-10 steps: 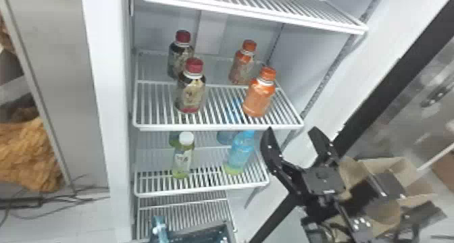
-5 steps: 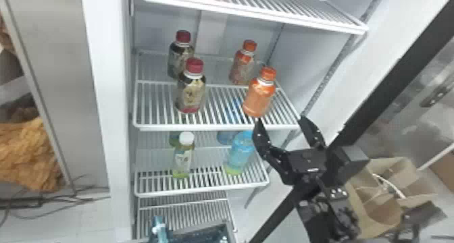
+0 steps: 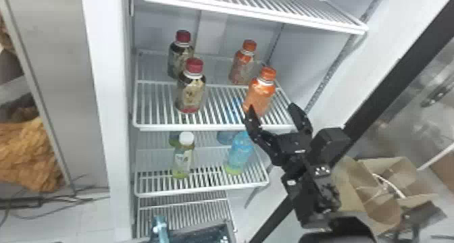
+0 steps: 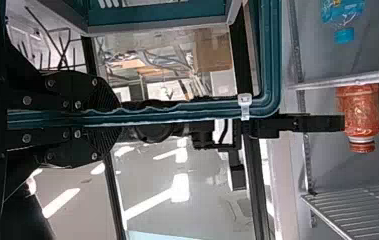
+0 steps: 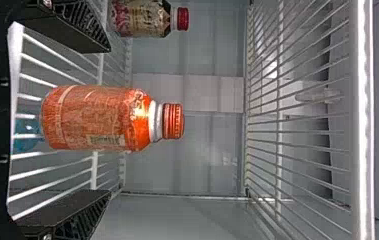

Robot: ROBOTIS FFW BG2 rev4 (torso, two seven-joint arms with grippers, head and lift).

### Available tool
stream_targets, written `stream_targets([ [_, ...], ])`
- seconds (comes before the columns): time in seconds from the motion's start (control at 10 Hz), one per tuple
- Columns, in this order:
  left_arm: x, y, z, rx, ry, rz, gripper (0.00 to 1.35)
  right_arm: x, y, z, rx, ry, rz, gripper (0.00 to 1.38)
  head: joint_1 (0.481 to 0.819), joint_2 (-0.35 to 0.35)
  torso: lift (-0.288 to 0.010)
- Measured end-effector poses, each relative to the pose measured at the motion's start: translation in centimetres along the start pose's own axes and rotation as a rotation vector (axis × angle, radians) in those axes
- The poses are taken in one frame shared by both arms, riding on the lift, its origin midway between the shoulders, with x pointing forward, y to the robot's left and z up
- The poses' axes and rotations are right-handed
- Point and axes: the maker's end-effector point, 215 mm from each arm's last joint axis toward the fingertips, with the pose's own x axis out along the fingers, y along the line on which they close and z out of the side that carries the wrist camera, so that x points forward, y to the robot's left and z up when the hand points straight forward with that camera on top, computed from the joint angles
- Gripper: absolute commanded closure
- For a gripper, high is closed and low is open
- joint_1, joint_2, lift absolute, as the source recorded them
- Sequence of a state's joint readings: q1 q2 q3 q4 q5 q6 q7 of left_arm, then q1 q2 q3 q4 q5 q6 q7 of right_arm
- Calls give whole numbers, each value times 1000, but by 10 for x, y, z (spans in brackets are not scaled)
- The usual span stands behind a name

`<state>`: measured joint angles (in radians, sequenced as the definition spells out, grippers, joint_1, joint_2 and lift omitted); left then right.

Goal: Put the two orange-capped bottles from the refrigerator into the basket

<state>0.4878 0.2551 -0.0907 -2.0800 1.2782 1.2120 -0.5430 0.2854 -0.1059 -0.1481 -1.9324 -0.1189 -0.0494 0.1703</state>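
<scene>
I can't read a word of print from where I stand. On the front orange-capped bottle (image 5: pixel 87 117) there's a barcode (image 5: pixel 106 140) low on one side of the wrap, toward the cap end, its bars too fine to make out, and up by the shoulder some lettering (image 5: pixel 139 97) that I can't read either. The front red-capped bottle (image 3: pixel 194 80) wears a pale, patterned label (image 3: pixel 190 93) over its dark body, with nothing legible on it. Down on the shelf below, the white-capped bottle (image 3: pixel 179 169) has a whitish label (image 3: pixel 183 159) with small dark marks, too blurred for me to read.
</scene>
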Motion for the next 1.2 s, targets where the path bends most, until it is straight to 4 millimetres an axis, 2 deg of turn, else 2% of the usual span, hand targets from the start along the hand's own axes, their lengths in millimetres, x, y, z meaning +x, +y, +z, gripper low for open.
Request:
stream_targets([
  [0.4,1,0,-1,1,6,-1,1208,27,-2,9,-15,-57,-18,30,695,-350,-40],
  [0.7,1,0,-1,0,6,-1,1208,45,-8,2,-5,-63,-28,48,695,-350,-40],
  [0.8,1,0,-2,-2,6,-2,1208,51,-8,4,-1,-69,-27,94,695,-350,-40],
  [0.9,1,0,-3,-3,7,-2,1208,56,-8,8,-2,-80,-26,209,695,-350,-40],
  [1.0,1,0,-3,-3,7,-2,1208,60,-8,10,-4,-87,-23,463,695,-350,-40],
  [1.1,1,0,-3,-4,7,-2,1208,62,-7,12,-5,-91,-21,851,695,-350,-40],
  [1.2,1,0,-3,-5,6,-2,1208,62,-6,12,-5,-91,-19,894,695,-350,-40],
])
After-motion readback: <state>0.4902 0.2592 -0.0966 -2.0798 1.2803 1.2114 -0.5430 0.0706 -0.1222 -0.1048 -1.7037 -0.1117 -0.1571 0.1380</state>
